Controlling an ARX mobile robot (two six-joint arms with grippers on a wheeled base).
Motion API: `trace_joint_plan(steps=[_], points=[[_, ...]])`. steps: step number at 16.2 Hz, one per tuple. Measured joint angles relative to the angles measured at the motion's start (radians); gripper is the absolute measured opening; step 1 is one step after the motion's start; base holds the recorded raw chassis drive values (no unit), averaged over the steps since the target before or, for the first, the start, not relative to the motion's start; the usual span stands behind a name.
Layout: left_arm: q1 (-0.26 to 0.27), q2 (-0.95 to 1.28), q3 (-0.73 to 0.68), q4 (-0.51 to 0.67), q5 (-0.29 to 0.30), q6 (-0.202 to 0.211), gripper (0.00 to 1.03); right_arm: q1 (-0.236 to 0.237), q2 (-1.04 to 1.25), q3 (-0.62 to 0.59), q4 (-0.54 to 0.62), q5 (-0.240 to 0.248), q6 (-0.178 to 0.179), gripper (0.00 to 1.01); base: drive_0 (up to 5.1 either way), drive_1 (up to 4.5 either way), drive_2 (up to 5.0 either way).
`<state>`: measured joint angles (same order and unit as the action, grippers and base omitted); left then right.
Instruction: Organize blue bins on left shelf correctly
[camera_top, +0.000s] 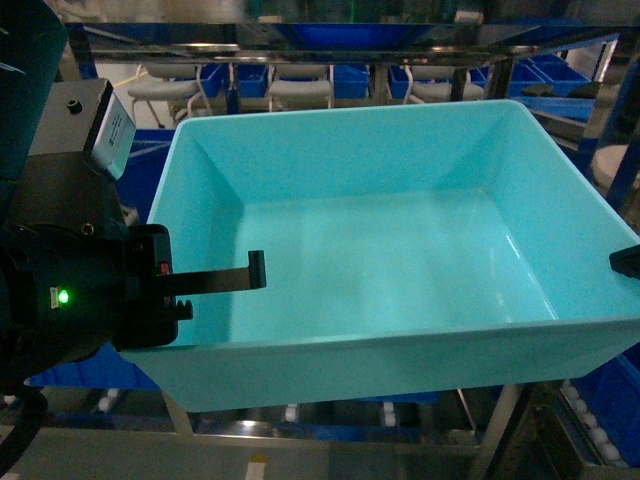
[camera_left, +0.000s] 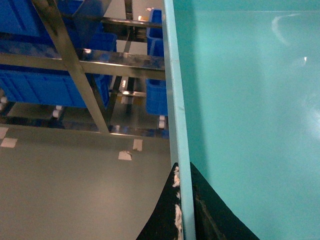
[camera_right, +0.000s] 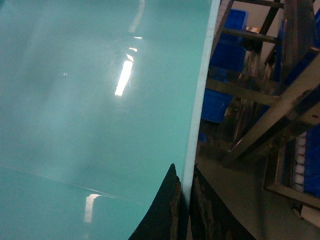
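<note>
One turquoise bin (camera_top: 400, 230) fills the head view, held up in front of the steel shelf (camera_top: 330, 418), whose white rollers show just beneath its near wall. Dark blue bins (camera_top: 350, 80) sit on racks behind. Left gripper (camera_left: 184, 210) is clamped on the bin's left rim, one finger inside, one outside. Right gripper (camera_right: 185, 210) pinches the right rim likewise.
</note>
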<state>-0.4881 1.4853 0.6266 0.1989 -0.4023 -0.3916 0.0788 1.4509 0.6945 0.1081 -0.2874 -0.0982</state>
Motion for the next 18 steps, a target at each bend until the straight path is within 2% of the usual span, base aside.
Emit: trace_joint_plan(steps=[15,18], points=[[0.0,0.0,0.0,-0.007,-0.001,0.0,0.02,-0.001,0.002,-0.002,-0.011,0.0,0.0,0.02,-5.0,2.37,2.4],[0.0,0.022,0.0,-0.005,0.011,-0.001,0.02,-0.007,0.068,0.007,-0.034,-0.01,0.014,0.02,-5.0,2.37,2.4]])
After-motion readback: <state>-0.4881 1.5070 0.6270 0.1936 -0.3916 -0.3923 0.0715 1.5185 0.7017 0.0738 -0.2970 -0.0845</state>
